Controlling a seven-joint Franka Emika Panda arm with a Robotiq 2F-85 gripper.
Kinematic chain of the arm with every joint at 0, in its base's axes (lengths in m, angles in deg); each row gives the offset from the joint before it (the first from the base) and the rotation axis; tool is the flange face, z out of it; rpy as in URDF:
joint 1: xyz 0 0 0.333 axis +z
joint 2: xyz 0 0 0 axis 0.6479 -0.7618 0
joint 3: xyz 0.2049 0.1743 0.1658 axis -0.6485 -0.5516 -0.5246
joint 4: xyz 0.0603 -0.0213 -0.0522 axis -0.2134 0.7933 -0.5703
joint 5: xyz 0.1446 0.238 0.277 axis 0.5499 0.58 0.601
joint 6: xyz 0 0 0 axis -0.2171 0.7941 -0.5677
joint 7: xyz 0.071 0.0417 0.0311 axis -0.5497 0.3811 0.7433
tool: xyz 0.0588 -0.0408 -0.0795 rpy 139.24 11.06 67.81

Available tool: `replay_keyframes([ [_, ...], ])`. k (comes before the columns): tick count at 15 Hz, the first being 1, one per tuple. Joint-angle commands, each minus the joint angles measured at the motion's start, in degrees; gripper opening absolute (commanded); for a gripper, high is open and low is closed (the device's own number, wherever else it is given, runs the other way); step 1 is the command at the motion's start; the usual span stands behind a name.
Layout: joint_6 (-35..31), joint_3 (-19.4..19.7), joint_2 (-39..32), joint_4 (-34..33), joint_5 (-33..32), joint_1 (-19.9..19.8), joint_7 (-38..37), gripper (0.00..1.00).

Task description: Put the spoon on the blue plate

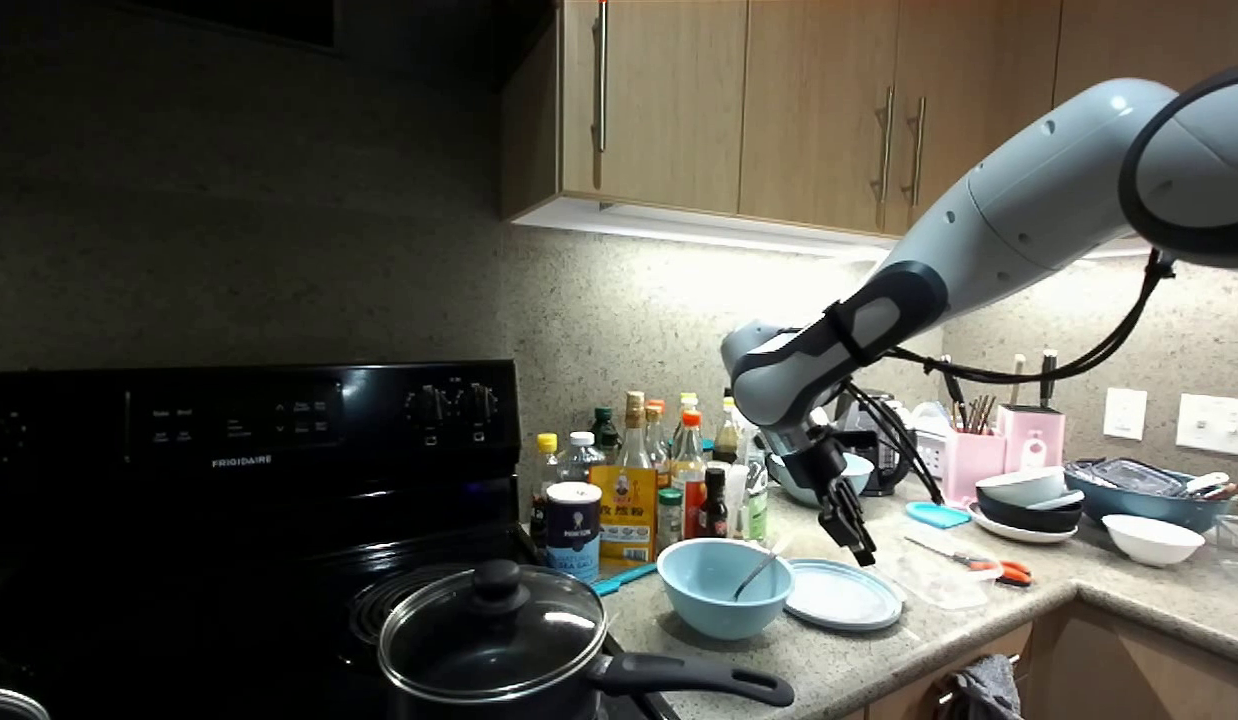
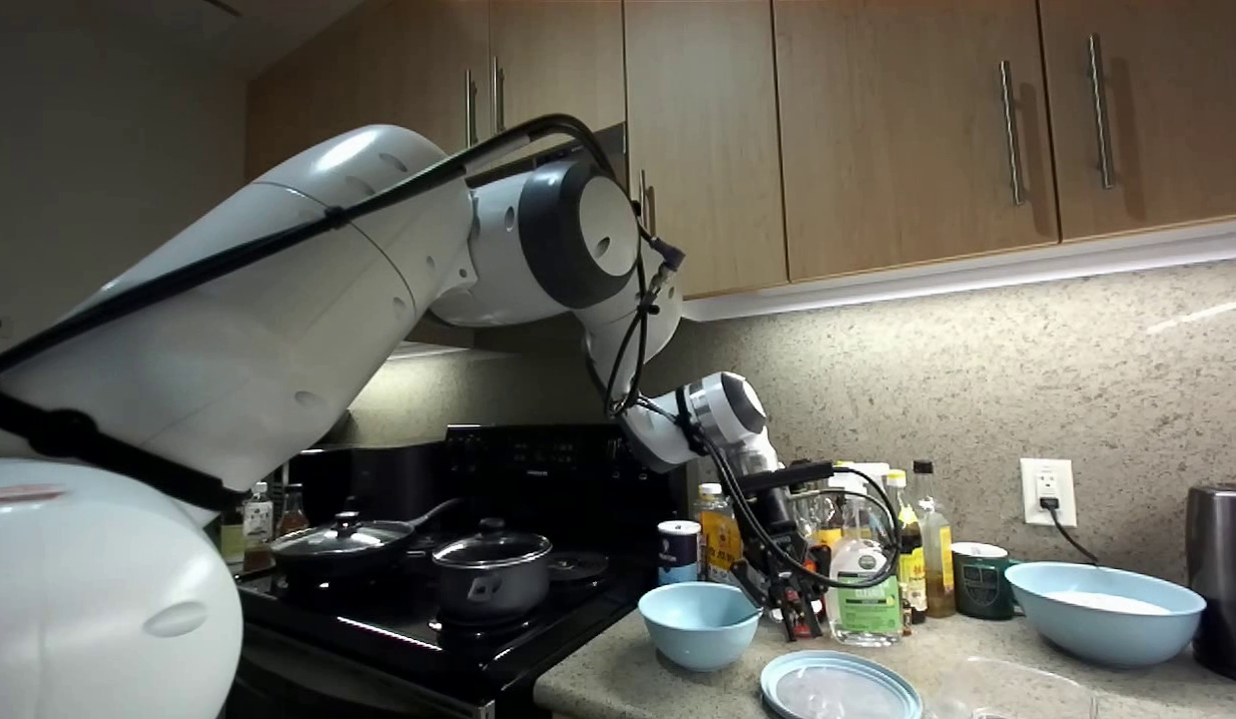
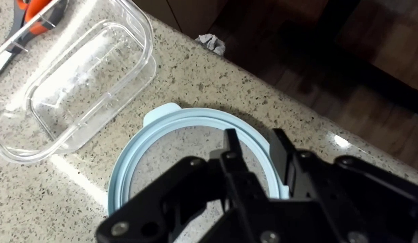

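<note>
The spoon [image 1: 754, 575] leans in the light-blue bowl [image 1: 717, 606], its handle above the rim. In an exterior view, the spoon's handle [image 2: 752, 617] shows over the right rim of the bowl [image 2: 693, 639]. The blue plate [image 1: 842, 594] lies flat on the counter beside the bowl, with nothing on it. It also shows in an exterior view [image 2: 844, 693] and, partly behind the fingers, in the wrist view [image 3: 195, 118]. My gripper [image 1: 859, 550] points down above the plate's edge, fingers apart and empty, also in an exterior view [image 2: 800, 631] and the wrist view [image 3: 255, 133].
A clear plastic container [image 3: 90, 81] and orange-handled scissors [image 1: 1004, 572] lie beside the plate. Bottles and a salt can [image 1: 573, 535] stand behind the bowl. A lidded pot [image 1: 494, 640] stands on the stove, its handle toward the counter. The counter's front edge is close to the plate.
</note>
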Motion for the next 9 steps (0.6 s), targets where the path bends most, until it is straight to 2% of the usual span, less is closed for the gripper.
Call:
replay_keyframes([
  [1, -2.68, -0.84, 5.04, 5.06, 3.46, -0.69, -1.43, 0.62],
  [4, -0.42, -1.92, 8.44, 7.28, 11.51, -1.75, -3.36, 0.81],
  [7, -2.66, -1.11, 11.28, 11.16, 17.8, -2.18, -7.93, 1.0],
  [8, -0.31, -0.76, 7.2, 5.39, 14.7, -0.91, -4.73, 0.81],
  [9, -0.49, -0.68, 8.13, 6.55, 15.84, -1.13, -5.86, 0.89],
])
